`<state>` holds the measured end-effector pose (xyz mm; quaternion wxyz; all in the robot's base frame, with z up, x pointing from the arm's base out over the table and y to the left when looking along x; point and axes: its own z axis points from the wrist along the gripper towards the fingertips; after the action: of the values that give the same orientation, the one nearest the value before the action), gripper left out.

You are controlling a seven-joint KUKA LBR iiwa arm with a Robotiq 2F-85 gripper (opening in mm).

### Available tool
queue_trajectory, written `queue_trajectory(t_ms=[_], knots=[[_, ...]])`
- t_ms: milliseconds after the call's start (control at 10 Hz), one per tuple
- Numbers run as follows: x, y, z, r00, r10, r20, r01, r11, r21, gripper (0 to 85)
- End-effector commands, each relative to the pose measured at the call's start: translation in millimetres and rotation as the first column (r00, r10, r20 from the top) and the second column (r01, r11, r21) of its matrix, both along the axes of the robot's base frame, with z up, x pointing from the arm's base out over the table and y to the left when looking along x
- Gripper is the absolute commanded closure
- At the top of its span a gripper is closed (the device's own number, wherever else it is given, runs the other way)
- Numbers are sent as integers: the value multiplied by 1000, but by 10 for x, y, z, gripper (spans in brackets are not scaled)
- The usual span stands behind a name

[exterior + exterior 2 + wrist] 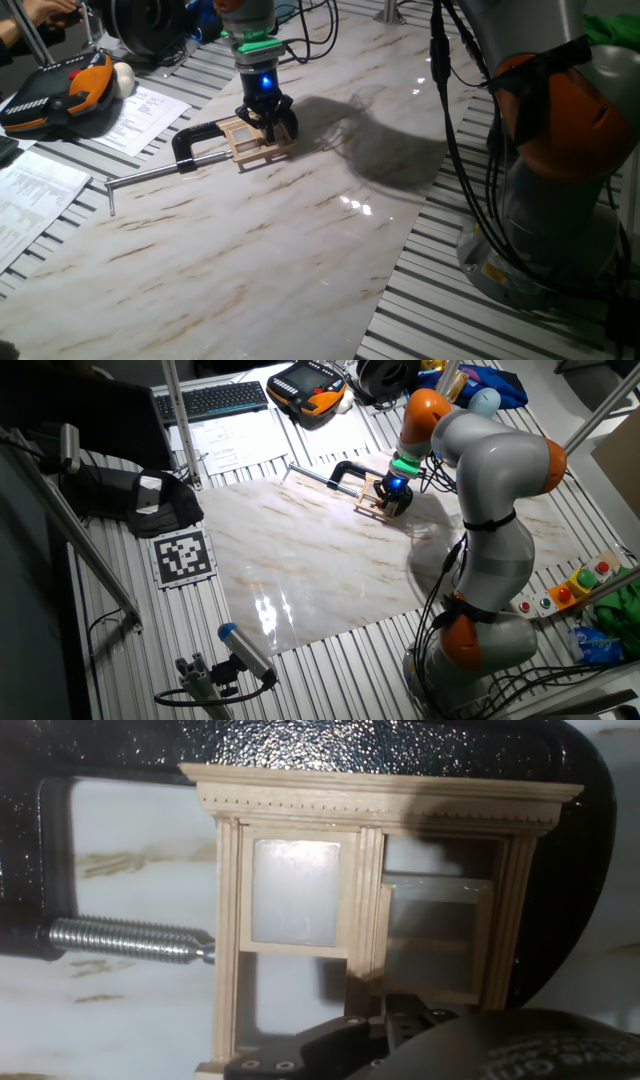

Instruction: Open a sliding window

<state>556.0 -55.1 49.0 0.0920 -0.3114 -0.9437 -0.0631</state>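
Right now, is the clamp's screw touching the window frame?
Touching. In the hand view the screw tip presses against the left upright of the window, with no gap between them.

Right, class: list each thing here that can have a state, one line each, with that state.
window: lying flat just above the table, held in the clamp, right sash lower than the left one
clamp: screw tip against the window frame's side
gripper: down over the window; shut
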Motion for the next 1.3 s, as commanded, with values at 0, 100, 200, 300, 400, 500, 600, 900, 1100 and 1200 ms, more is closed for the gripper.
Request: queue_trajectory(t_ms=[0, 100, 200, 300, 400, 500, 600, 900, 1100, 1200], knots=[[-7, -1, 0, 1000, -1, -1, 1, 1000, 3, 850], [-25, 9, 3, 1000, -4, -1, 4, 1000, 6, 850], [-45, 25, -6, 1000, -9, 0, 9, 1000, 10, 850], [-56, 31, -21, 1000, -11, 2, 11, 1000, 11, 850], [-49, 27, -29, 1000, -12, 4, 12, 1000, 11, 850], [-38, 19, -37, 1000, -12, 5, 12, 1000, 11, 850], [-31, 15, -40, 1000, -10, 6, 10, 1000, 8, 850], [-1, -5, -45, 1000, -5, 10, 5, 1000, 0, 850], [25, -18, -34, 1000, -1, 12, 1, 1000, -9, 850], [41, -30, -33, 1000, 2, 13, -2, 1000, -15, 850]])
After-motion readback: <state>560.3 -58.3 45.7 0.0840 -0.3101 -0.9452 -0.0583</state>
